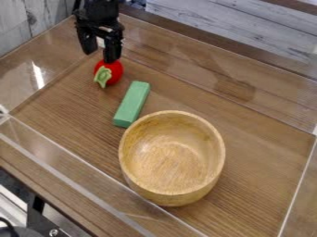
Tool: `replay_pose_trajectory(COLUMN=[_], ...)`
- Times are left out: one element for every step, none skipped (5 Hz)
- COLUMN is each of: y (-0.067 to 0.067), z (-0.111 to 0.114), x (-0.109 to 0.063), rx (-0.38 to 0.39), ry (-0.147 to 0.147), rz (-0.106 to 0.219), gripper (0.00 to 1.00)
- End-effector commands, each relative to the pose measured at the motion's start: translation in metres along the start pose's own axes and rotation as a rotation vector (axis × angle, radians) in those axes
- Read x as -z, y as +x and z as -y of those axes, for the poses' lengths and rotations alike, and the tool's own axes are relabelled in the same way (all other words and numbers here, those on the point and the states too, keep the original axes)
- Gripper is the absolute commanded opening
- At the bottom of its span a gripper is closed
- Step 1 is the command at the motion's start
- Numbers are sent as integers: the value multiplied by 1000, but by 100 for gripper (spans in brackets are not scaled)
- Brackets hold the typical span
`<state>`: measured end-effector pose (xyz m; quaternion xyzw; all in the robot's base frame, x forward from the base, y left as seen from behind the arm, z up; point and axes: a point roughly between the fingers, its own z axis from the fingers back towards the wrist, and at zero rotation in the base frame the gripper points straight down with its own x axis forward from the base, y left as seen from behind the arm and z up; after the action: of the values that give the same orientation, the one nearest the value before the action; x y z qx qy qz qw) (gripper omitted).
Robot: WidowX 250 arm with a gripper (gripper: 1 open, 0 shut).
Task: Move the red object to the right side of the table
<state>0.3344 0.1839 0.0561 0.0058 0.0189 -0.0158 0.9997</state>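
The red object (109,72), a small rounded toy fruit with a green leafy end, lies on the table (247,102) at the far left. My black gripper (99,54) hangs just above and behind it, pointing down. Its jaws are open, nothing is between them, and the fingertips are right at the top of the fruit.
A green rectangular block (132,103) lies just right of the red object. A round light wooden bowl (172,155) sits in the near middle. Low clear acrylic walls (74,176) border the tabletop. Bare wood stretches along the right side.
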Motion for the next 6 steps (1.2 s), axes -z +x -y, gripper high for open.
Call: replay_pose_trajectory(y=[9,6,3,-4,-5,-6], z=[0,-7,-15,-21,-20,-20], x=[-38,-35,-33,-29,-15,-1], rx=[11,6,-1,60,51,39], ry=[34,25,11,-5,-14,-22], rz=[73,69,61,49,39,34], gripper=[100,0,100,100,100,100])
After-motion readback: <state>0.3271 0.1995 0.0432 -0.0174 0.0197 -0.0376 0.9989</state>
